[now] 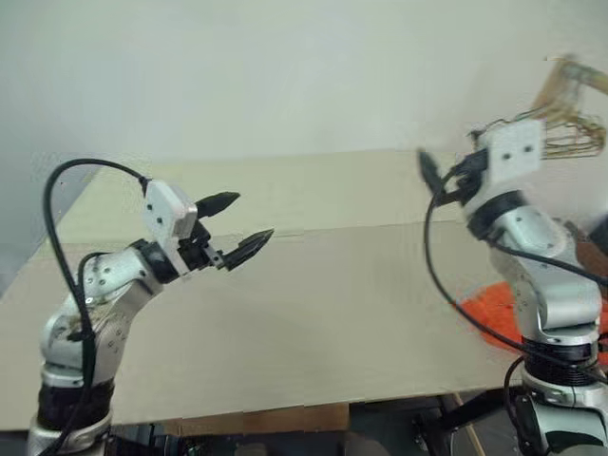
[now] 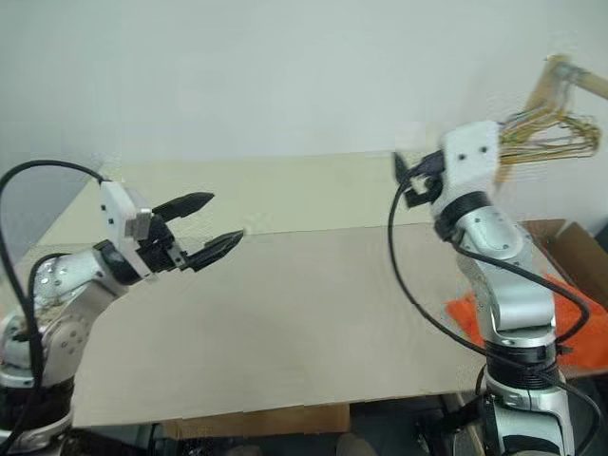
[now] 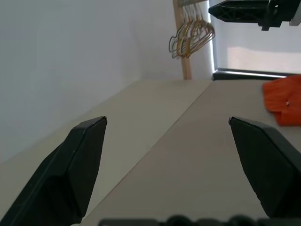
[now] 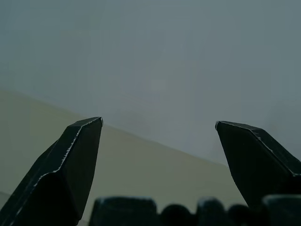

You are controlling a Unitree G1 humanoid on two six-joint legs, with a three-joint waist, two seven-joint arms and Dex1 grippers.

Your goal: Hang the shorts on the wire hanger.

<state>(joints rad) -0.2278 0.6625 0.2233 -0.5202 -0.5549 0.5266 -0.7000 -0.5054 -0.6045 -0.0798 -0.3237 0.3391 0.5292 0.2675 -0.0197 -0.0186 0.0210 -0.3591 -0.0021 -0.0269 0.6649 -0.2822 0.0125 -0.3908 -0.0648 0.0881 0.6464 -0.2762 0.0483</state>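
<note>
The bright orange shorts lie bunched at the table's right edge, partly hidden behind my right arm; they also show in the left wrist view as the shorts. Wire hangers are in view on the wooden rail. My left gripper hovers open and empty above the left part of the table, pointing toward the right. My right gripper is raised above the table's right side, well above the shorts; the right wrist view shows the right gripper open, with nothing between its fingers and a pale wall ahead.
The beige table top has a seam running across its middle. A bunch of gold and silver hangers hangs from a wooden rail at the far right. A cardboard box stands beside the table's right edge.
</note>
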